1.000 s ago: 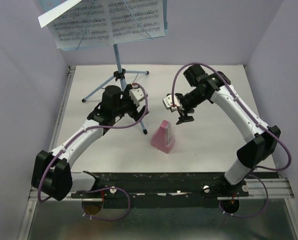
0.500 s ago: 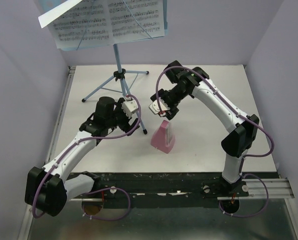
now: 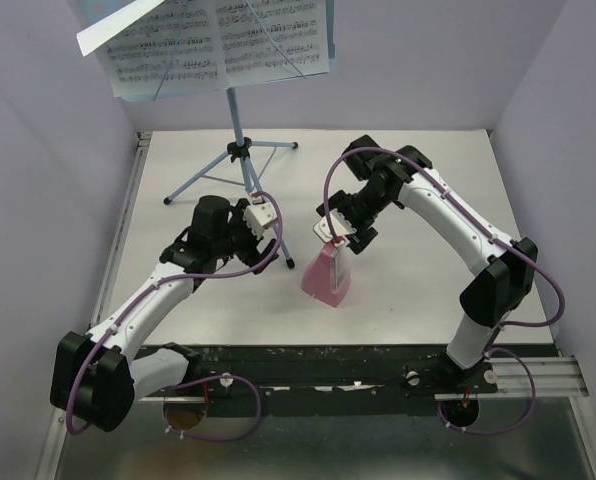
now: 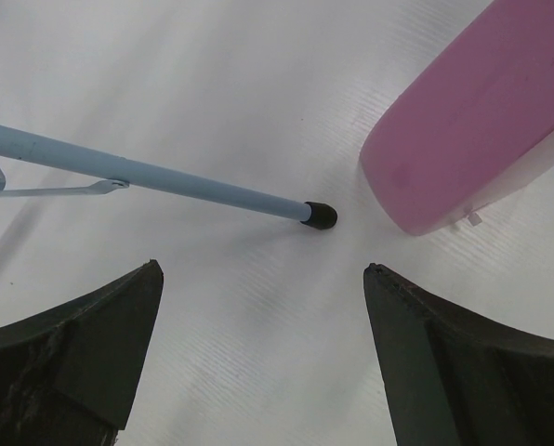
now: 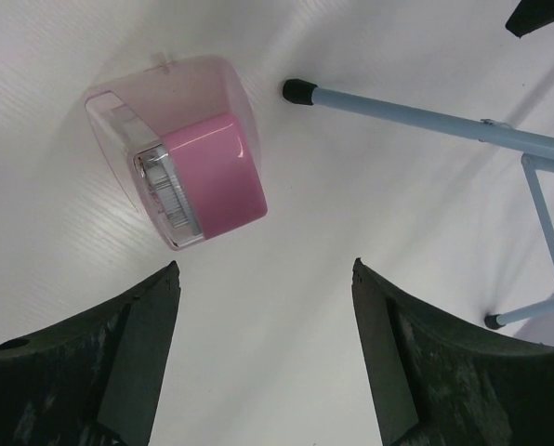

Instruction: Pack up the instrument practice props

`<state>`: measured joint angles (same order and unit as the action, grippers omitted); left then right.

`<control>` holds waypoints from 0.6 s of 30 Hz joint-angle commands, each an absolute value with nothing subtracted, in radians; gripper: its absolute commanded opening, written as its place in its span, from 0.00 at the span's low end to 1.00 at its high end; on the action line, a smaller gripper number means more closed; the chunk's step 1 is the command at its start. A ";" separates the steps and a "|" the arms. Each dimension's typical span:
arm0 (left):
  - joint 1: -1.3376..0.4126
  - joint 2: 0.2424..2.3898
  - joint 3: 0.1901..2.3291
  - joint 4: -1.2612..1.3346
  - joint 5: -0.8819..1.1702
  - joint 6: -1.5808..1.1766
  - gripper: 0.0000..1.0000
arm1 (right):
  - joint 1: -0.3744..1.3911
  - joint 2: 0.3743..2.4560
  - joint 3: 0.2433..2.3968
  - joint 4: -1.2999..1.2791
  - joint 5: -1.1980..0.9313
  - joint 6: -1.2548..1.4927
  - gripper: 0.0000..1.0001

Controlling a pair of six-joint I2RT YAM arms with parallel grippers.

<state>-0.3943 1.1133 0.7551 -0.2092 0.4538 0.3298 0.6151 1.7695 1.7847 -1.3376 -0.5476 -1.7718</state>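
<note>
The light-blue music stand (image 3: 236,120) stands at the back left with white sheet-music pages (image 3: 218,45) on its desk. One tripod leg (image 4: 165,177) ends in a black foot (image 4: 319,215) close to the pink metronome (image 3: 326,272), which stands upright mid-table. My left gripper (image 4: 261,268) is open and empty well above the table, short of that foot, with the metronome (image 4: 481,121) to its right; it also shows in the top view (image 3: 246,232). My right gripper (image 5: 264,264) is open and empty, pointing down just behind the metronome's (image 5: 189,163) top; it also shows in the top view (image 3: 346,232).
The stand's other legs (image 3: 193,182) spread across the back left of the white table (image 3: 428,290). Purple walls enclose the table on three sides. A black rail (image 3: 328,365) with the arm bases runs along the near edge.
My right arm has shifted slightly across and down near the metronome. My left arm drew back a little toward the near left, then stayed still.
</note>
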 commanded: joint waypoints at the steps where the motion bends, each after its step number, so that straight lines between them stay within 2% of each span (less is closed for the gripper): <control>1: -0.391 1.123 0.772 -0.189 0.457 0.327 0.99 | 0.626 1.732 1.790 -1.713 -0.584 -1.792 0.83; 7: -0.391 1.115 0.755 -0.186 0.465 0.314 0.99 | 0.661 1.741 1.792 -1.713 -0.617 -1.818 0.86; 18: -0.391 1.075 0.715 -0.195 0.460 0.319 0.99 | 0.699 1.747 1.749 -1.717 -0.638 -1.821 0.84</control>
<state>-0.3943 1.1007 0.7361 -0.2050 0.4538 0.3248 0.6888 1.7519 1.7760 -1.3365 -0.5941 -1.8225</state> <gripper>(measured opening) 0.990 0.844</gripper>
